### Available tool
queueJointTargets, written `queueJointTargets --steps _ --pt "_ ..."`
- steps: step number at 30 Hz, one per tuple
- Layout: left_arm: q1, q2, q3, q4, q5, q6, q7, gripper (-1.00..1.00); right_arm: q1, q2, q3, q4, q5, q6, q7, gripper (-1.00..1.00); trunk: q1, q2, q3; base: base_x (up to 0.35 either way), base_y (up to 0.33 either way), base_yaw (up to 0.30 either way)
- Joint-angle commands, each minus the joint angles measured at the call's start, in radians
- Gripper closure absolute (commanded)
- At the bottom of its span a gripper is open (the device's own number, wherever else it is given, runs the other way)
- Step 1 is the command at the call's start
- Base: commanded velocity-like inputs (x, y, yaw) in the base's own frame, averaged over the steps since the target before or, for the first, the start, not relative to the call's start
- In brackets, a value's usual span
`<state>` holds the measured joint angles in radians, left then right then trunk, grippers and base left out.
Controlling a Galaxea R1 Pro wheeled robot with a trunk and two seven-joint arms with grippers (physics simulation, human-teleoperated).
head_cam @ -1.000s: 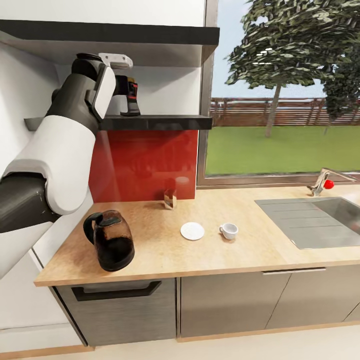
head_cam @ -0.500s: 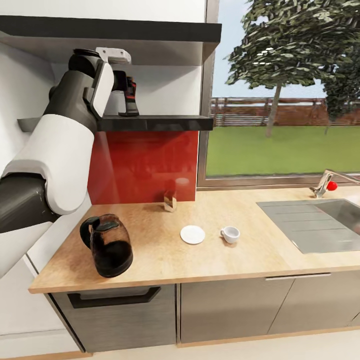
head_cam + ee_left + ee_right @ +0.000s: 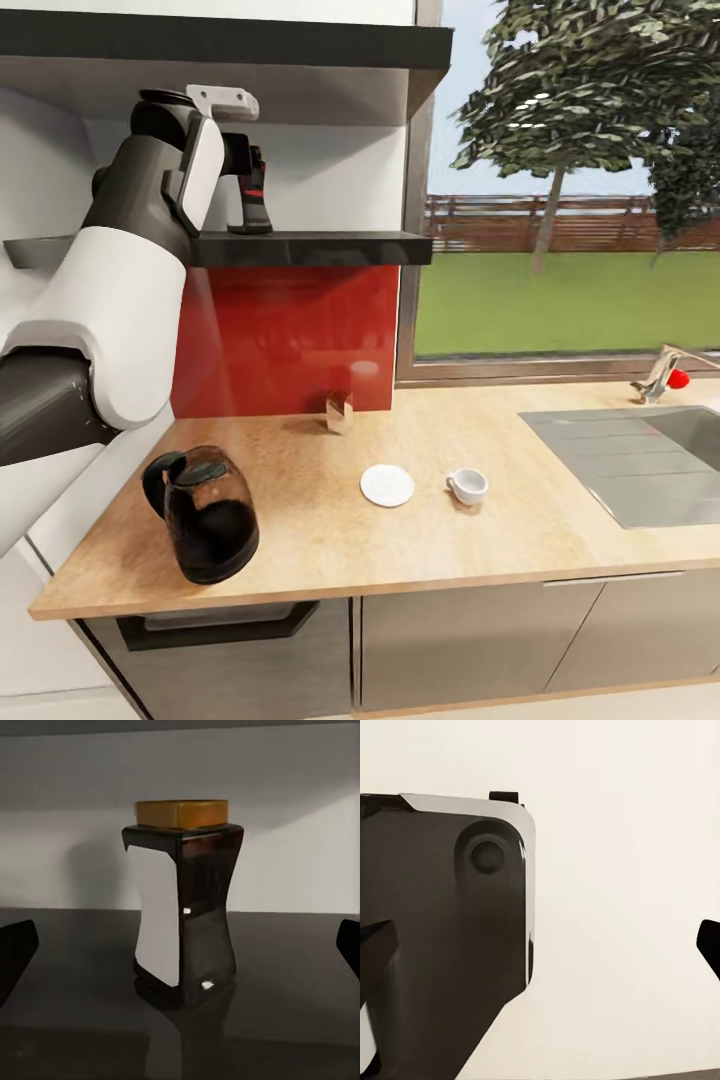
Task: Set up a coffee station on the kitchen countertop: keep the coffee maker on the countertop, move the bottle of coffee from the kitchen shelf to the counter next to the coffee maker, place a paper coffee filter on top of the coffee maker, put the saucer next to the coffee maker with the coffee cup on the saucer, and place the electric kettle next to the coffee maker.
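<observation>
So the left arm is reaching up to the dark glossy kitchen shelf (image 3: 310, 245), and its gripper (image 3: 180, 945) has its fingers (image 3: 15, 949) spread wide, one dark tip at each edge of the left wrist view. Standing upright between them but further back on the shelf is the squarish dark bottle of coffee with a white label and yellow-tan cap (image 3: 182, 911), not touched by either finger. Down on the light wood-look table (image 3: 300, 550) the smoky-brown see-through electric kettle with black handle (image 3: 205, 515) sits near the front left corner. The small flat white saucer (image 3: 387, 485) is just beside the little white coffee cup (image 3: 468, 486), the two apart. The right gripper (image 3: 540, 945) has its fingers spread too, nothing between them, facing a pale wall and a dark panel.
</observation>
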<state>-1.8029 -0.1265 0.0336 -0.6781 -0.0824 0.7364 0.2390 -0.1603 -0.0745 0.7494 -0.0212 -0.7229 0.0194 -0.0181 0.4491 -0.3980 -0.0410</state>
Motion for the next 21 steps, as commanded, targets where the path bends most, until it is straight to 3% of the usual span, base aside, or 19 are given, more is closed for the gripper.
queueJointTargets --steps 1,5,16,21 --pt "-0.001 -0.001 0.004 -0.001 -0.009 0.004 -0.003 -1.00 0.000 -0.001 0.008 -0.002 -0.009 0.001 -0.002 -1.00 0.001 -0.002 -0.002 0.278 0.000 0.000" --pt "-0.001 -0.001 0.003 -0.001 -0.009 0.004 -0.004 -1.00 0.000 -0.001 0.008 -0.002 -0.009 0.001 -0.002 -1.00 0.001 -0.002 -0.002 0.256 0.000 0.000" --pt "0.014 0.002 0.011 0.001 -0.009 0.003 -0.006 -1.00 0.005 -0.001 0.008 -0.002 -0.009 0.001 -0.002 -1.00 0.001 -0.002 -0.002 0.026 0.000 0.000" --pt "0.016 0.002 0.013 0.002 -0.009 0.004 -0.007 -1.00 0.008 0.000 0.008 -0.002 -0.009 0.001 -0.002 -1.00 0.001 -0.002 -0.002 0.224 0.000 0.000"
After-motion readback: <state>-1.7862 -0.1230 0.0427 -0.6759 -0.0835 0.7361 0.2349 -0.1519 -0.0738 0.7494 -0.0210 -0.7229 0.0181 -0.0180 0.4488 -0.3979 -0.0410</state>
